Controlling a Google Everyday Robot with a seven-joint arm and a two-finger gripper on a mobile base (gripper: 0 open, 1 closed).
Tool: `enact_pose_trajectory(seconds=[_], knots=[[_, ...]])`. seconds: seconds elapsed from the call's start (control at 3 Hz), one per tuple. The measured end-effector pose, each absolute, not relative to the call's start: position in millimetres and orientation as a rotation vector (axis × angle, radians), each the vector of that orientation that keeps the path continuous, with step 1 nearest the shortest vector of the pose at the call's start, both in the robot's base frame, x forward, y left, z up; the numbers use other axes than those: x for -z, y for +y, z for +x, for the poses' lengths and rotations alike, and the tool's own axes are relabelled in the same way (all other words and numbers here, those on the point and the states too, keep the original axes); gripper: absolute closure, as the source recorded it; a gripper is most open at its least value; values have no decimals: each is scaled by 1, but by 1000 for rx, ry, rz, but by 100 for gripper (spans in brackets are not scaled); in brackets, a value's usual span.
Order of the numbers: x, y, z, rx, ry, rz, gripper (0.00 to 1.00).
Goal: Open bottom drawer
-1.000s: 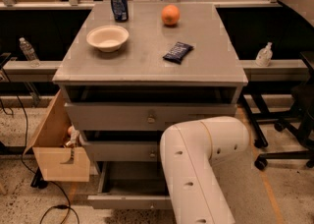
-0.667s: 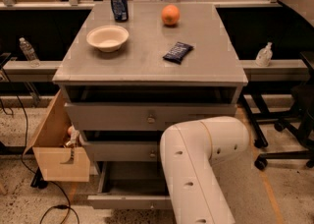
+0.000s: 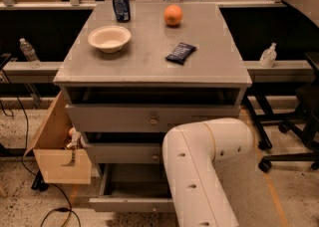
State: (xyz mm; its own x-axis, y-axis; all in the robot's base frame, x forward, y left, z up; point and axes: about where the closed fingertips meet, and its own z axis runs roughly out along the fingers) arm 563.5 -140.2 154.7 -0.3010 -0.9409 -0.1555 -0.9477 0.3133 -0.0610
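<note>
The bottom drawer [image 3: 130, 204], stiff wood, stood pulled out. Its knob, the likely hold, was in view, and the claw lay hidden behind the arm [image 3: 199, 171]; I cannot tell the claw's state.

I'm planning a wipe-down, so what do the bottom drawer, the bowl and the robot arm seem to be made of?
Bottom drawer: probably painted wood, matte grey, with a flat boxy front panel.
Bowl: cream and matte; it could be paper, plastic or ceramic, and I cannot tell which.
Arm: smooth white moulded shell with a soft sheen, likely plastic.
The gripper is out of sight behind the arm.
</note>
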Motion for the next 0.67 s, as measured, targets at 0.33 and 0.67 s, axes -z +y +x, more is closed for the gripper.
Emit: enact_pose_trajectory(seconds=[0.33, 0.67], knots=[[-155, -140, 564, -63, 2410, -1750, 13], [-155, -140, 567, -63, 2410, -1751, 0]])
